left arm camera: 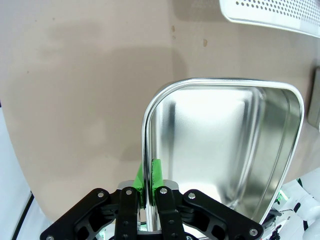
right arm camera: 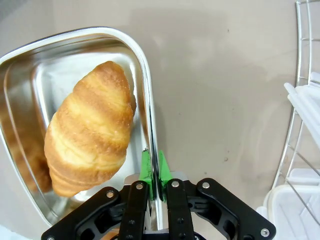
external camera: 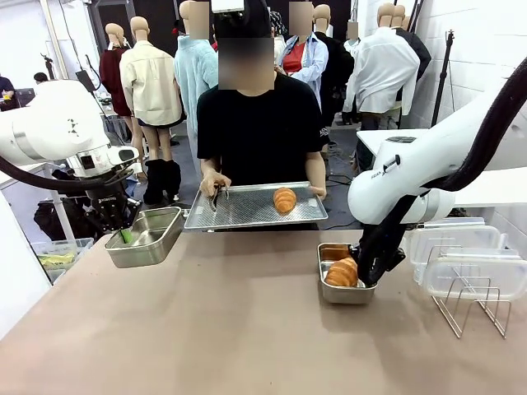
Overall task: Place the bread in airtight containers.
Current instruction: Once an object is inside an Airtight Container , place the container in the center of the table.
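Right wrist view: the right gripper (right arm camera: 154,169) is clamped tight on the rim of a steel tin (right arm camera: 20,110) holding one croissant (right arm camera: 90,130). The left gripper (left arm camera: 149,181) likewise pinches the rim of an empty tin (left arm camera: 225,150). Across the table, a person holds a perforated tray (external camera: 239,212) carrying the second croissant (external camera: 284,199).

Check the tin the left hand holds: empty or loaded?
Empty. The tin is bare polished steel inside in the left wrist view, with nothing lying in it; the left hand is shut on its rim.
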### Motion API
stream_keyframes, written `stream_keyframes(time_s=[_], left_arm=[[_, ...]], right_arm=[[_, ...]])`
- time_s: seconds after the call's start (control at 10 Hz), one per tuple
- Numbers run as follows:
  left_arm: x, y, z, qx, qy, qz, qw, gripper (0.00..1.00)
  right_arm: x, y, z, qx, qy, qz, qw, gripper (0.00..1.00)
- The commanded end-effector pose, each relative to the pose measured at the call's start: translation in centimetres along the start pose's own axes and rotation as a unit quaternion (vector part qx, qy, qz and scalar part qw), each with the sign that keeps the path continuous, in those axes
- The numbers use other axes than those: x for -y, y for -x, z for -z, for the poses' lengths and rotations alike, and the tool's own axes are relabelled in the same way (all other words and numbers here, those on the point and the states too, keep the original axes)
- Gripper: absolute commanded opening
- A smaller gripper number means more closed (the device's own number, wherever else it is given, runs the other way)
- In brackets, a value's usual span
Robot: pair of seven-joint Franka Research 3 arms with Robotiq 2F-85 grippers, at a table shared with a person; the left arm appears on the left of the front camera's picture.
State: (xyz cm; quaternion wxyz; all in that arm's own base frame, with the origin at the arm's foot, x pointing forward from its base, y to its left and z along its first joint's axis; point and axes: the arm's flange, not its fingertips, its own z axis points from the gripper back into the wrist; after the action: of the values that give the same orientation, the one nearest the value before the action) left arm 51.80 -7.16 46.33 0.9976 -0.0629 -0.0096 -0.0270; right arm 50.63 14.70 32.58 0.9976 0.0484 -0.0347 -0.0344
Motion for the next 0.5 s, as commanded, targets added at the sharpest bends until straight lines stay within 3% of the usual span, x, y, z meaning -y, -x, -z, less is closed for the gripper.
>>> stream_keyframes(time_s=[0.0,0.4], left_arm=[[-0.11,0.00,-0.37,0.004,0.000,-0.001,1.000,0.00],[-0.11,0.00,-0.37,0.004,0.000,-0.001,1.000,0.00]], right_arm=[[-0.10,-0.07,-0.16,-0.001,0.000,0.000,1.000,0.00],[-0.10,-0.07,-0.16,-0.001,0.000,0.000,1.000,0.00]])
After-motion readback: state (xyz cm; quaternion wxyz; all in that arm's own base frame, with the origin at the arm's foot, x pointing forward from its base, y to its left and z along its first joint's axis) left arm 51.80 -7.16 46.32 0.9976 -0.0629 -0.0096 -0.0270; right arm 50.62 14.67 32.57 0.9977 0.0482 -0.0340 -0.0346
